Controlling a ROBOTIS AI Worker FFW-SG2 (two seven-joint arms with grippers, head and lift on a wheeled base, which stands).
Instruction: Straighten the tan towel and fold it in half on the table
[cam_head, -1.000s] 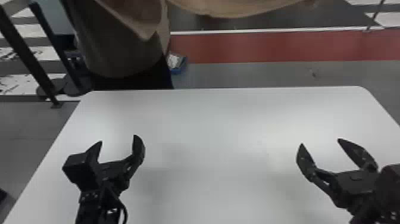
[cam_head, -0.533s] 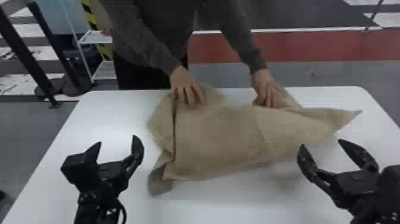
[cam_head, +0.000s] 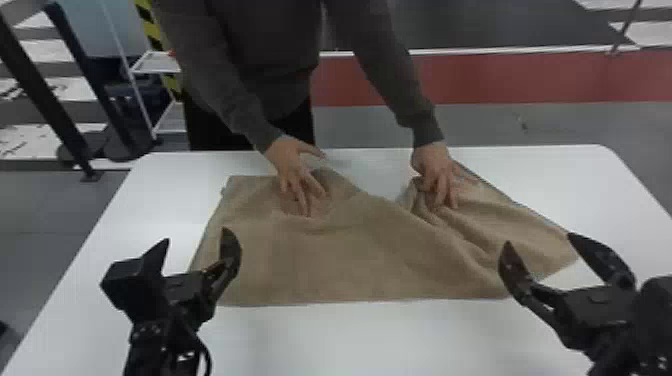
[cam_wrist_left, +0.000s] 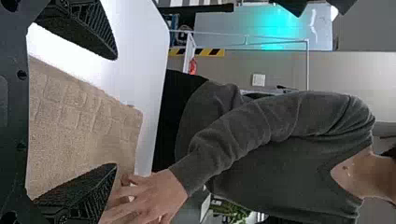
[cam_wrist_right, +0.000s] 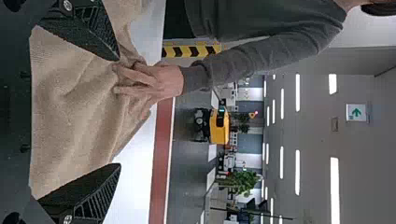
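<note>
tan towel (cam_head: 340, 260) on table (cam_head: 325, 340), spread but creased towards table's right | person's hands (cam_head: 292, 167) on it (neither gripper helping) | left gripper (cam_head: 198, 236) above table's near left, right gripper (cam_head: 539, 240) above near right, fingers apart, empty | straightening looks partial, half-fold remaining

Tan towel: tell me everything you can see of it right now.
The tan towel looks soft and woven, with a raised square pattern at its left part. It lies spread on the white table, not folded in half. Its near edge runs fairly straight; its right part is rumpled into slanting creases, and its far edge dips toward the robot mid-way. A person's one hand rests on the left part, the other hand on the bunched right part.
</note>
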